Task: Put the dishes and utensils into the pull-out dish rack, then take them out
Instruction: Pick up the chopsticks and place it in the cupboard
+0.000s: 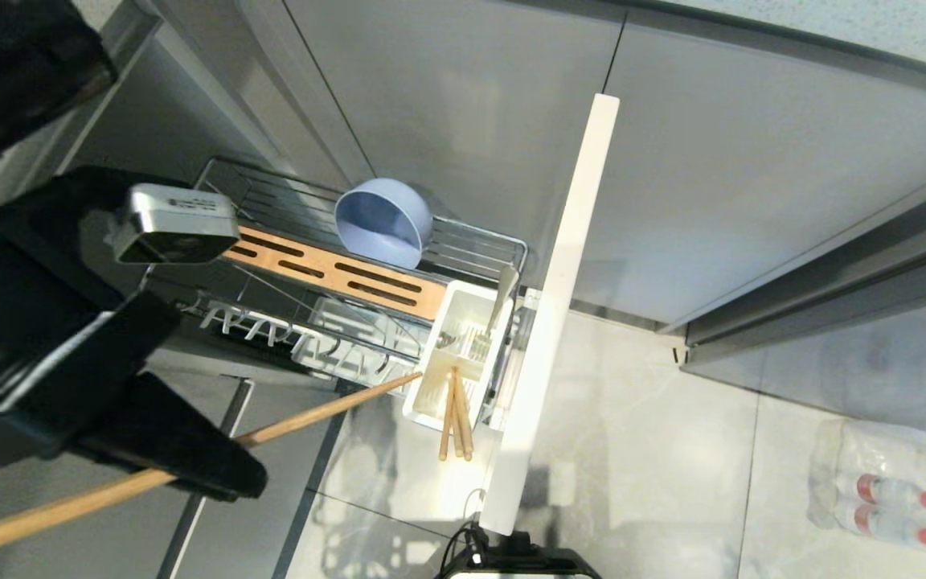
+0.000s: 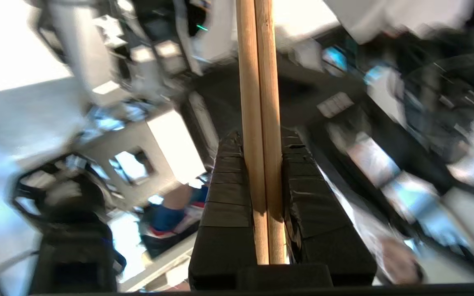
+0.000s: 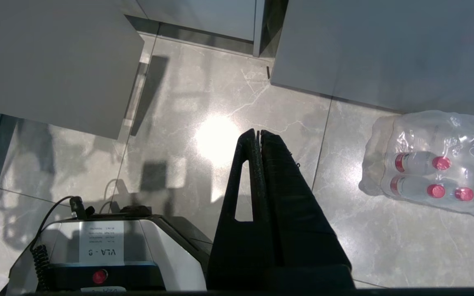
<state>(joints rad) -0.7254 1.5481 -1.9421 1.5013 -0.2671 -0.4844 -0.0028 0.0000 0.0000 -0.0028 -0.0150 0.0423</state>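
Grey cabinet fronts stand over a glossy grey tile floor (image 1: 640,450), where a shrink-wrapped pack of water bottles (image 3: 430,164) lies. The robot base label (image 3: 99,246) reads "VLA", shown inverted. The pull-out dish rack (image 1: 366,277) stands open, holding the bowl (image 1: 383,221), spoon (image 1: 503,293) and at least three more sticks in its caddy (image 1: 463,354). The left gripper (image 2: 261,205) pinches the chopsticks (image 2: 257,82); the right gripper (image 3: 257,135) hangs pressed together above the floor.

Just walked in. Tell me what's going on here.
The robot is working at the pull-out dish rack. Its left gripper is shut on a pair of chopsticks, held out in the air away from the rack. A grey-blue bowl sits tilted in the rack, and the white utensil caddy holds a spoon and what look like more chopsticks. The right gripper hangs shut and empty over the floor.
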